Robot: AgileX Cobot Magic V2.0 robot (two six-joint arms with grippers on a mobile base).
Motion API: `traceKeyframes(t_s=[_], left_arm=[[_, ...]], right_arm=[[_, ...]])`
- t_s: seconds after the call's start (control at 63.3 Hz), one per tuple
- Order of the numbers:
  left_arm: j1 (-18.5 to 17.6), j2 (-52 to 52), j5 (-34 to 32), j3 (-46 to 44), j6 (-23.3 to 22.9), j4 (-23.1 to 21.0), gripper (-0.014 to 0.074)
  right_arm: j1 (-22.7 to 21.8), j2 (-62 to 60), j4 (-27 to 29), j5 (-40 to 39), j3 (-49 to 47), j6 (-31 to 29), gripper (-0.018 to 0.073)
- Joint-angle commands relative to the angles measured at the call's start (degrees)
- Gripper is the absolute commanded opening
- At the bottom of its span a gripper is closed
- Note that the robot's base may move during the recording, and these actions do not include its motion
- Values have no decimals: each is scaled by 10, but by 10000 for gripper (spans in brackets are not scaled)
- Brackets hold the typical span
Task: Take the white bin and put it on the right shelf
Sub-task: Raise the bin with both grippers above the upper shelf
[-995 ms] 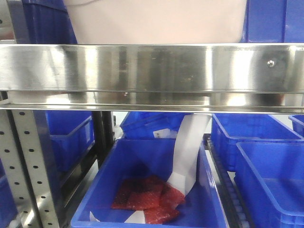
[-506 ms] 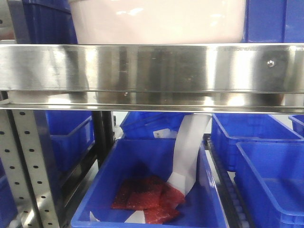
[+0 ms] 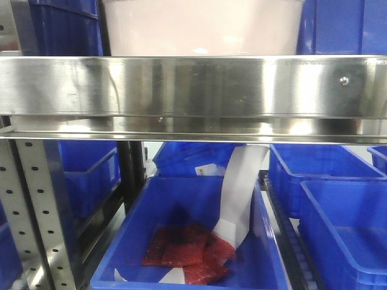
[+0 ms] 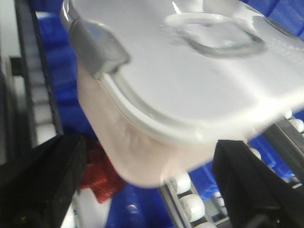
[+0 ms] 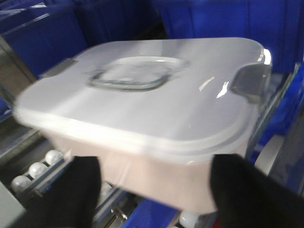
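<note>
The white bin point(image 3: 199, 27), a pale pinkish tub, shows above the right shelf's shiny steel front rail point(image 3: 193, 84). In the left wrist view the white bin point(image 4: 180, 80) is tilted, its lid with grey clips on top and a rounded corner showing. In the right wrist view the white bin point(image 5: 156, 95) fills much of the frame. The fingertips point(image 5: 251, 190) are out of view. Whether they touch it I cannot tell.
Blue crates stand behind and below the rail. The middle crate point(image 3: 151, 199) holds red packets point(image 3: 187, 248) and a white paper strip point(image 3: 242, 187). A perforated grey upright point(image 3: 36, 211) stands at the left. White conveyor rollers point(image 5: 33, 168) run under the bin.
In the front view the bin's visible width has shrunk from both sides. Its left edge has shifted right and its right edge left.
</note>
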Motion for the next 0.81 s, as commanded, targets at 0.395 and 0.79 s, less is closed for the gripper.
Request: traceKeyframes(t_s=[0.395,0.79], left_arm=[[-4,-160,7,-14,0,118,-116],[-4,-245,-60,141,-10,188,-118]], right_arm=[[-4,-184,-57,-31,12,41,73],[-4,-423,-92,-245,325,76,73]])
